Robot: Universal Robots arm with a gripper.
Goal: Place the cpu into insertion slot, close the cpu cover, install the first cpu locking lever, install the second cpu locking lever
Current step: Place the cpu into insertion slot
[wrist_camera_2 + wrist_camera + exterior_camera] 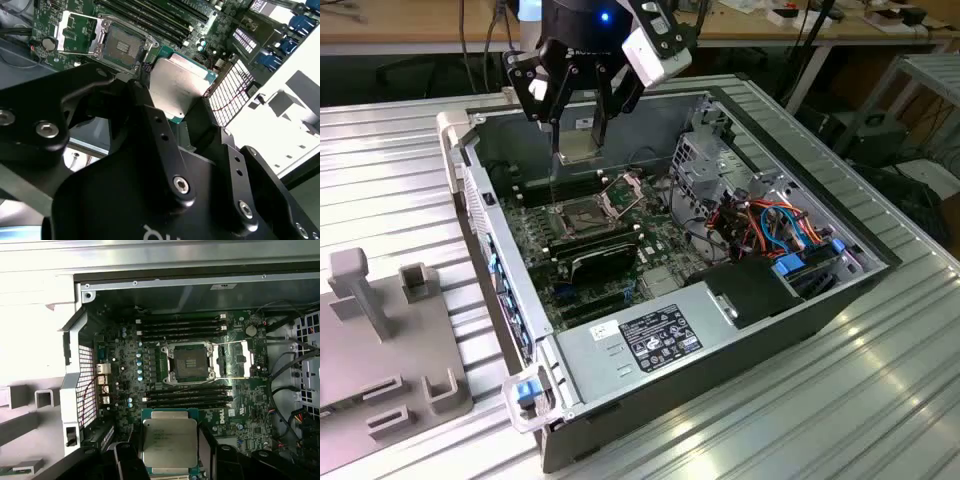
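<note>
Raised hand (577, 145) gripping cpu (169, 442), insertion slot (189, 362) seemingly empty, cpu cover (235, 359) open

Exterior view: even overhead room light, soft shadows, no hard glare. The ribbed table (880, 400) had a pale sheen. The pc case (740, 375) was dimmer inside, esp. below its wall at the exterior view's left. A small blue LED (605, 17) glowed on the arm.

Second wrist view: the gripper (175, 100), clamped on the cpu (177, 82), sat v. close to the lens. It was near-black, w/ little detail & a bit soft. The cpu top was washed pale by glare, and the area outside the case was blown to white.

First wrist view: the motherboard (190, 365) was evenly lit & clear. Case rim & table beyond were overexposed.
</note>
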